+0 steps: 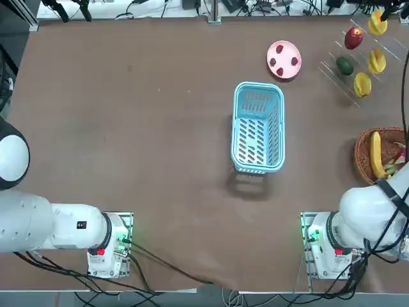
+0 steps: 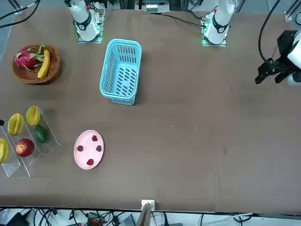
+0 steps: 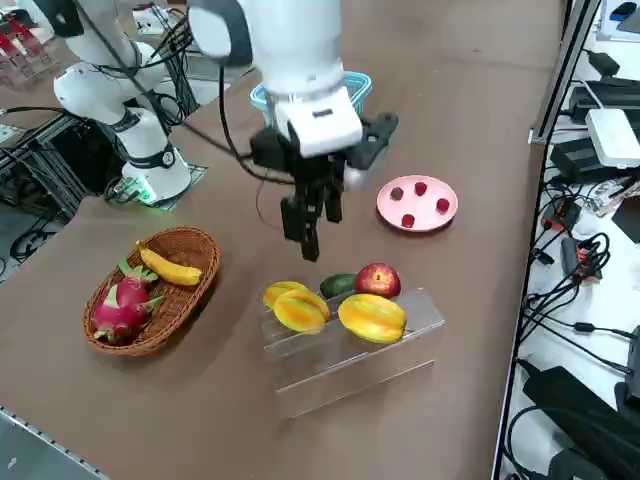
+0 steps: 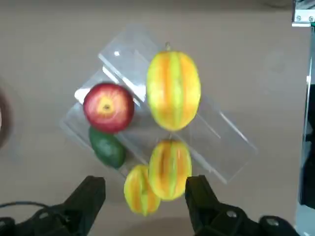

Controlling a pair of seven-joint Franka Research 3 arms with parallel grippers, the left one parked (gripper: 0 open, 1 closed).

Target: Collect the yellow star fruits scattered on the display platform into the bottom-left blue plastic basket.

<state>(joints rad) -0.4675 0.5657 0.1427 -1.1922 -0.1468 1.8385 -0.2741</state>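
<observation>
Three yellow star fruits (image 4: 173, 90) (image 4: 170, 168) (image 4: 139, 189) lie on the clear display platform (image 4: 221, 137), beside a red apple (image 4: 109, 107) and a green avocado (image 4: 107, 147). In the right side view they (image 3: 283, 292) (image 3: 302, 311) (image 3: 372, 317) rest on the platform (image 3: 350, 360). My right gripper (image 3: 310, 225) hangs above them, open and empty; in the wrist view the gripper (image 4: 145, 196) straddles the nearest two fruits from above. The light blue plastic basket (image 1: 238, 128) stands empty mid-table, also seen from the front (image 2: 121, 77).
A pink plate (image 1: 284, 51) with four small red berries sits between the blue basket and the platform. A brown wicker basket (image 3: 180, 290) holding a banana (image 3: 170, 268) and a dragon fruit stands near the platform on the robot's side. Cables run past the table edge.
</observation>
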